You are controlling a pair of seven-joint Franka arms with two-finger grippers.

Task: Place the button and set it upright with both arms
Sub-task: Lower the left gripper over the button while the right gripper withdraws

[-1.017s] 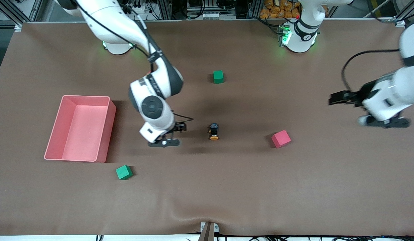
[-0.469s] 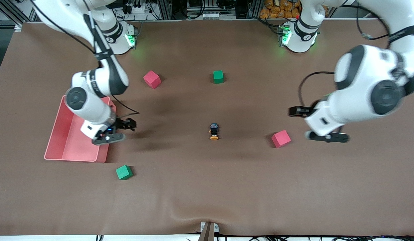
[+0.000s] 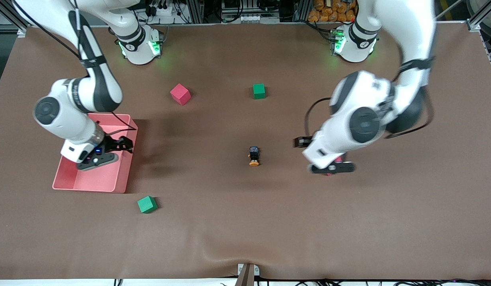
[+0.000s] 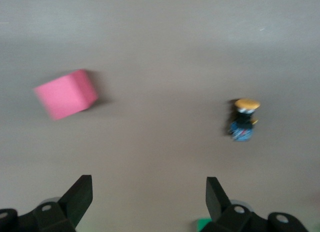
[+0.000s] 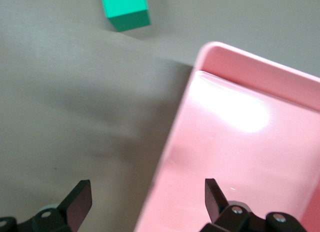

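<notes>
Brown mat (image 3: 245, 230) covers the table; aluminium framing (image 3: 198, 10) and cabling stand at twelve o'clock, evenly lit.

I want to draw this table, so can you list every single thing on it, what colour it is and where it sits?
button: one, orange cap on a black body, lying on its side mid-table, cap toward the front camera.
pink cubes: two; one near the right arm's base, one mostly hidden under the left gripper.
green cubes: two; one farther from the front camera than the button, one nearer, beside the bin.
bin: one, pink, toward the right arm's end of the table.
table: one, brown.
left gripper: one, black, open, over a pink cube.
right gripper: one, black, open, over the bin.
</notes>
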